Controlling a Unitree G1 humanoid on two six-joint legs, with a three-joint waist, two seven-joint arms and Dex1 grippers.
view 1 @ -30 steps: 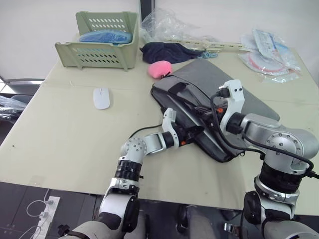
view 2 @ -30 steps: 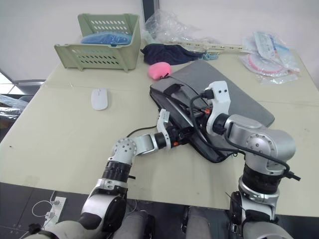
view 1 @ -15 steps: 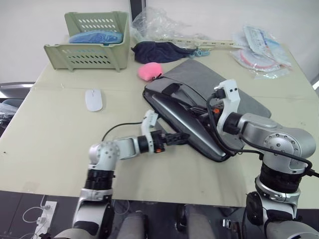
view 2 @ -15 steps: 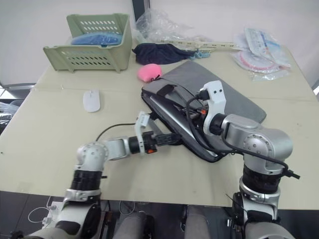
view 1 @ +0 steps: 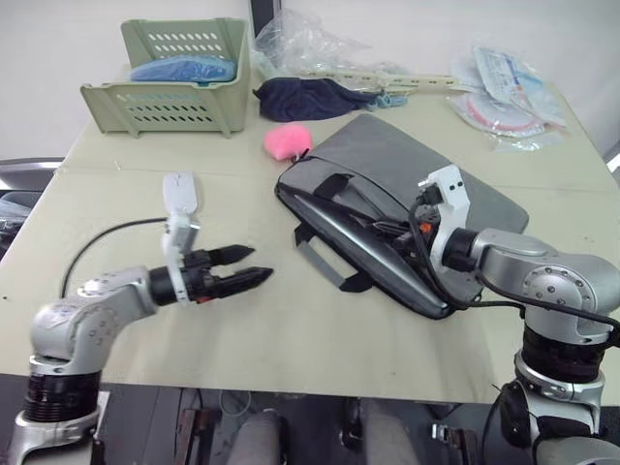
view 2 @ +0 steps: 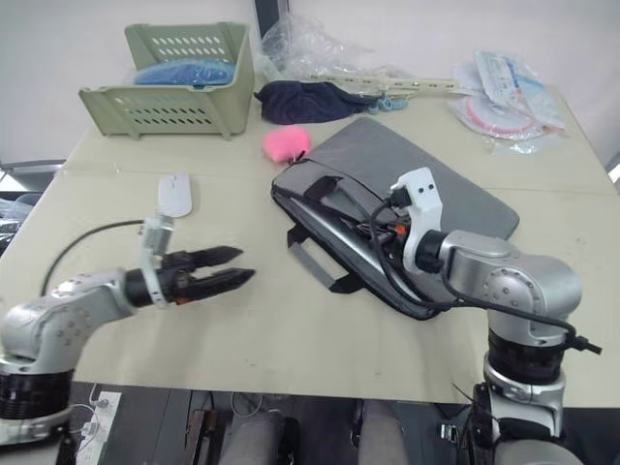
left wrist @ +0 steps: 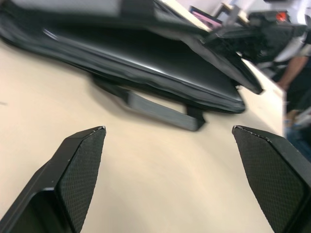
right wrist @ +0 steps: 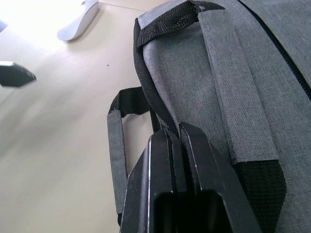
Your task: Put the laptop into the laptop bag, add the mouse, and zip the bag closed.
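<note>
Basket (view 1: 184, 92): set at the table's (view 1: 320, 339) far left.
Navy cloth (view 1: 308, 95): laid far centre.
Pink blob (view 1: 288, 141): placed just nearer.

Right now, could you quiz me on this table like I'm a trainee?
1. True or false: the mouse is inside the laptop bag.
2. Which hand pinches the bag's upper edge: A) left hand B) right hand?
3. Fill in: the laptop lies inside the ____, which is unzipped.

Key: 1 false, it lies on the table beyond the open left hand. 2 B. 3 bag.
</note>
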